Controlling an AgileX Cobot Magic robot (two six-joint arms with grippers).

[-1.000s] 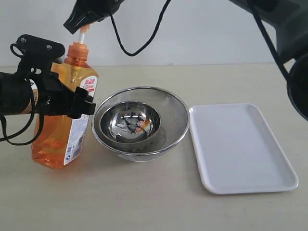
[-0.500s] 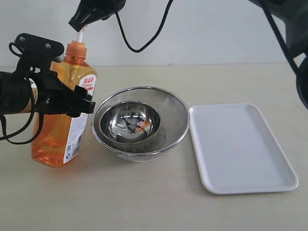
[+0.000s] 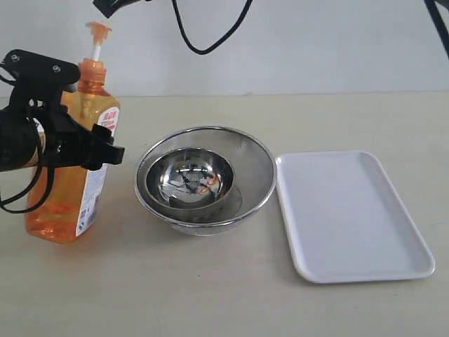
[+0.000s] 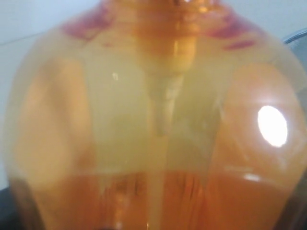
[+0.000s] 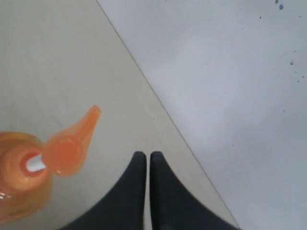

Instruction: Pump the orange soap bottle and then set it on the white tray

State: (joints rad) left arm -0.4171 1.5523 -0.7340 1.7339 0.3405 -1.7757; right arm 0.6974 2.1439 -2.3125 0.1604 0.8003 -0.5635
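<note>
We see the tall, translucent orange soap bottle [image 3: 64, 175], filled with orange liquid, at the far left of the beige table [image 3: 224, 295] in the exterior view. It leans slightly, with its top toward the bowls. We cannot tell whether its base rests on the table or is just off it. A white-and-red label [image 3: 90, 200] runs down its side, and its orange pump head [image 3: 98, 29] stands raised on a white stem [image 3: 94, 50].

The black left gripper [image 3: 83, 119] is clamped around the upper body of the orange soap bottle, one finger in front and the other behind the shoulder. In the left wrist view the bottle [image 4: 158, 120] fills nearly the whole picture.

The black right gripper [image 3: 114, 5] hangs above the pump head and apart from it, at the top edge of the exterior view. In the right wrist view the right gripper [image 5: 145, 160] has its two tips pressed together with only a hairline between them and nothing held. The pump head [image 5: 72, 139] lies near them without touching.

Near the bottle, on its right, stands a round steel mesh bowl [image 3: 256, 168] with a smaller polished steel bowl [image 3: 189, 179] nested inside it. Further right, just beside the mesh bowl and well apart from the bottle, lies the flat rectangular white plastic tray [image 3: 351, 210] with rounded corners and a low rim.
</note>
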